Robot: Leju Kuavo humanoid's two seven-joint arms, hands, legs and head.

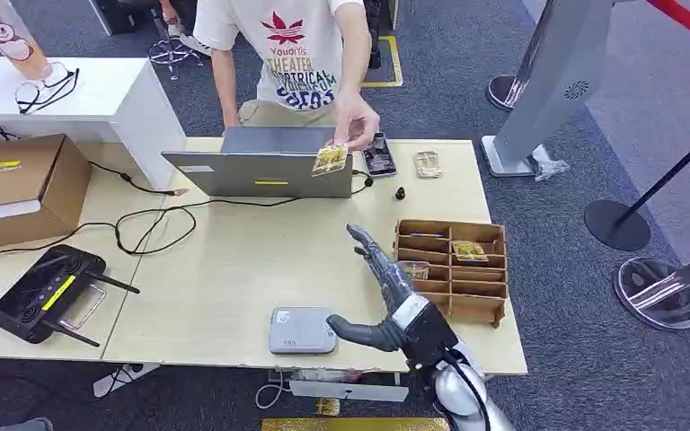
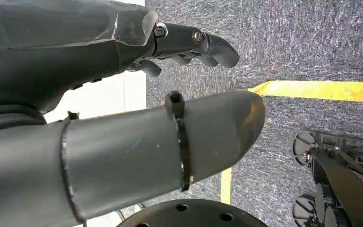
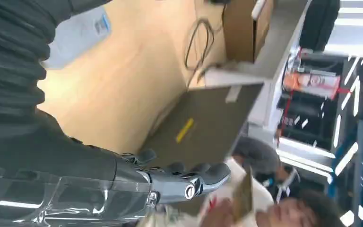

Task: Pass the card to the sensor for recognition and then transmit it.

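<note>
A: We're holding the right hand (image 1: 386, 296) over the table (image 1: 234, 269), just beside the sensor (image 1: 302, 330), fingers spread and holding nothing. The card (image 1: 330, 160) is sitting in the person's hand (image 1: 356, 118), beyond the sensor, in front of the laptop (image 1: 265, 162).

B: Left hand (image 2: 189, 45)?

A: Hanging over carpet, fingers open, nothing in them.

B: Risks?

A: We're judging the handover the weak point. The card looks thin and glossy; if we're closing late or off-centre it's likely slipping to the table. The thumb is well above the sensor, but a low swing could be nudging it toward the table edge.

B: Surroundings?

A: Pale wood top. A divided tray (image 1: 452, 269) is sitting just beside the hand, on the side away from the sensor, with more cards in it. A phone (image 1: 378, 154) is lying beside the laptop, and cables (image 1: 153, 220) are trailing from the laptop toward a cardboard box (image 1: 18, 184) and a black controller (image 1: 45, 292). Dark carpet and stanchion bases (image 1: 660, 292) are well beyond the tray.
</note>
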